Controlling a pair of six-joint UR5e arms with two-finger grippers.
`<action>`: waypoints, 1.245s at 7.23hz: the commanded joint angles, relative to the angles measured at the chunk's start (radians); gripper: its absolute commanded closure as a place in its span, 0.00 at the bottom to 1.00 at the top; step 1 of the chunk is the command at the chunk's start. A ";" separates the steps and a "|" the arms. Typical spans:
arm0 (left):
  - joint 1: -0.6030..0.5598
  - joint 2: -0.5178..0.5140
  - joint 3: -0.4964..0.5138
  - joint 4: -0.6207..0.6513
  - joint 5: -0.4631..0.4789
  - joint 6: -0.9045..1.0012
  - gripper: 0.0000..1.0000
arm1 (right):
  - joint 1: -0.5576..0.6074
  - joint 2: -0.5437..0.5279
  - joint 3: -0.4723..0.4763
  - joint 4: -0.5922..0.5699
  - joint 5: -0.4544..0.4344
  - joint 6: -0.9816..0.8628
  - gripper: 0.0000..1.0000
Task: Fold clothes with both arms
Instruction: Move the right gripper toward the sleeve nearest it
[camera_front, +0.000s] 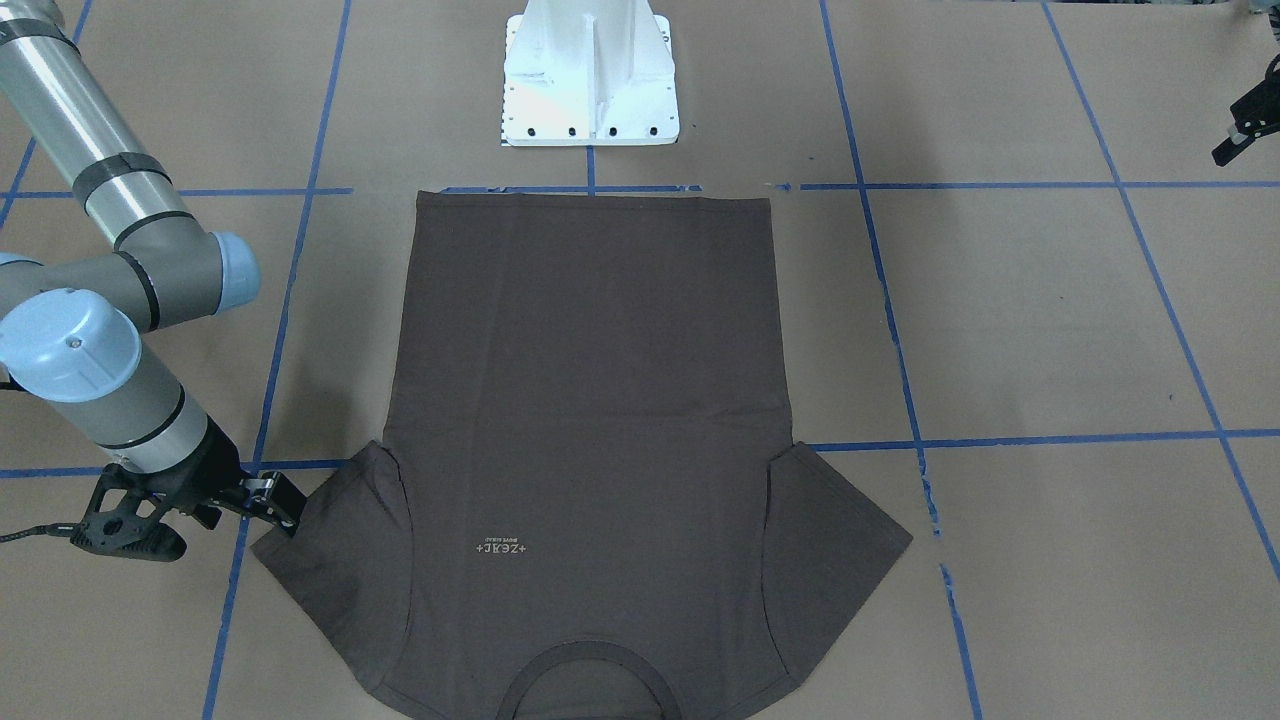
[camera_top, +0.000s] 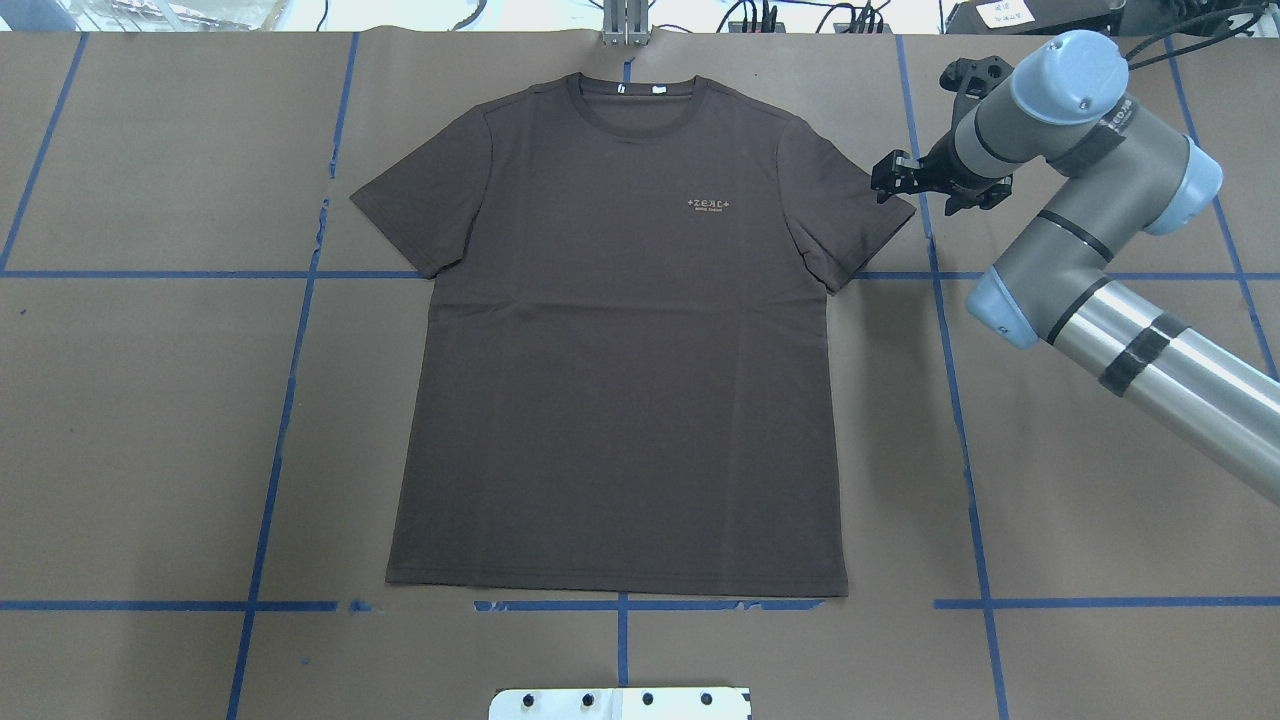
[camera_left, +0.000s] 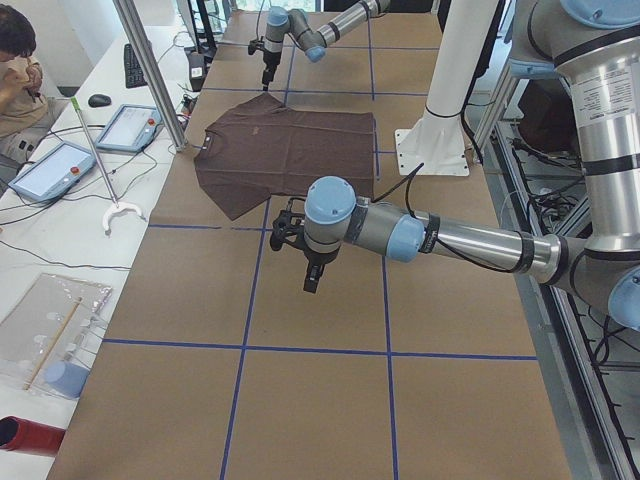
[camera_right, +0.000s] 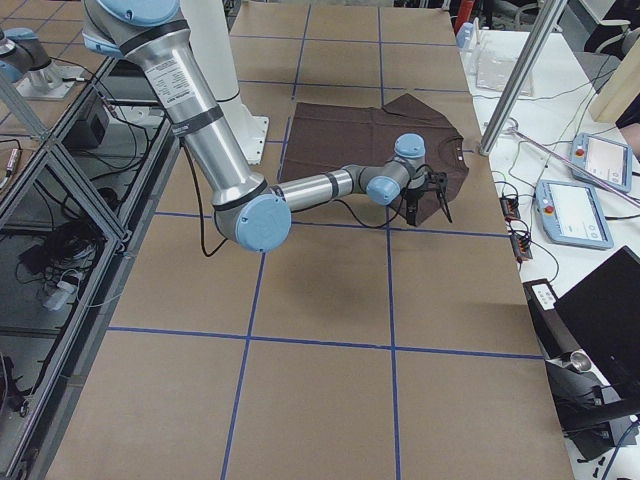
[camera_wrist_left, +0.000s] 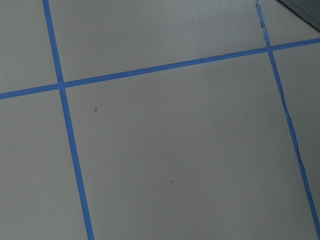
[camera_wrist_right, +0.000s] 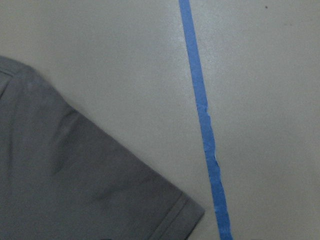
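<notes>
Bright, even light from above fills every view. Shadows on the brown surface (camera_top: 150, 450) are faint and soft. Pale glare streaks the right arm (camera_top: 1210, 395). The wrist views look slightly soft, low in contrast.

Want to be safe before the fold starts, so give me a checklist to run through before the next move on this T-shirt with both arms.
1. The T-shirt lies flat, front up, both sleeves spread: ok.
2. Nothing lies on the T-shirt: ok.
3. The right gripper is at the edge of the right sleeve: ok.
4. The right gripper is open for a grasp: ok.
5. The left gripper is near the left sleeve: not ok; it hangs over bare table, well away from the T-shirt.
</notes>
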 joint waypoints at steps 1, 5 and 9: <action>0.000 0.000 -0.001 -0.003 0.000 0.000 0.00 | -0.006 0.036 -0.073 0.011 -0.012 0.003 0.11; 0.000 0.000 -0.002 -0.004 0.000 0.000 0.00 | -0.012 0.053 -0.104 0.008 -0.014 0.003 0.60; 0.000 0.000 -0.004 -0.006 -0.002 0.002 0.00 | -0.012 0.076 -0.090 0.004 -0.006 0.012 1.00</action>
